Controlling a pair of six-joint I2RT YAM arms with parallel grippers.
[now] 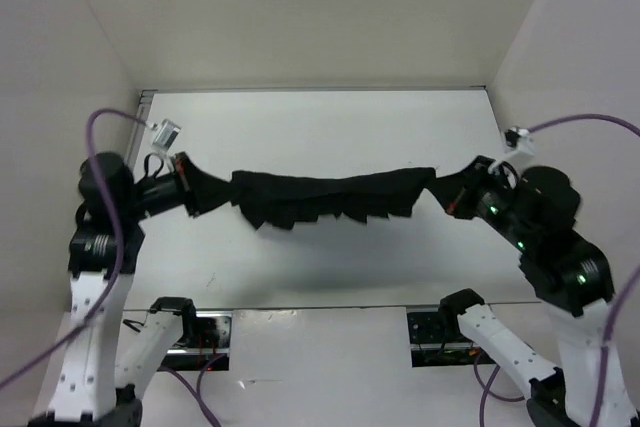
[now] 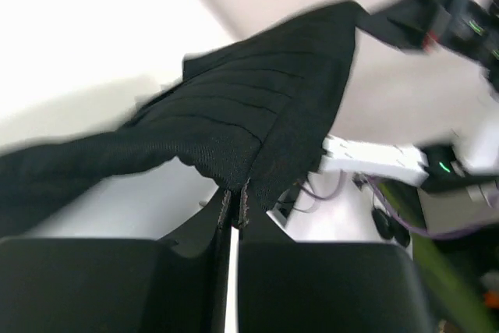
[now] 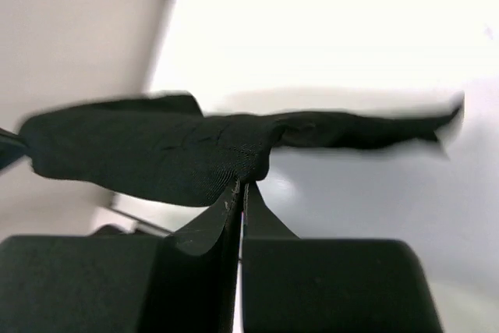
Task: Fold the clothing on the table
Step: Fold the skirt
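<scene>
Black clothing (image 1: 335, 197) is strung up like a hammock between the two arms, hanging in the air over the white tabletop (image 1: 320, 127) with its shadow (image 1: 330, 262) lying on the surface nearer the arm bases. The left claw (image 1: 185, 182) is clenched on one end of the fabric and the right claw (image 1: 455, 192) is clenched on the other. Both wrist views show the jaws pressed tight together with just a thin bit of cloth caught at the tips.

That's what I'd worry about, tbh. Each pinch looks like it has only a small bite of edge, so if the arms pull any further apart, or one moves faster than the other, I reckon an end could slip out and the whole thing would drop in a heap. Other issue: it's bunched into more of a rope than a flat sheet, with ragged flaps dangling along the underside. Set it down like that and those flaps could tuck under and give a lumpy, crooked fold.

Orientation-wise, the long axis runs left to right across the tabletop, roughly parallel with the near edge, one end pointing at each arm. It sags a little toward the left of the span and rides slightly higher toward the right.
</scene>
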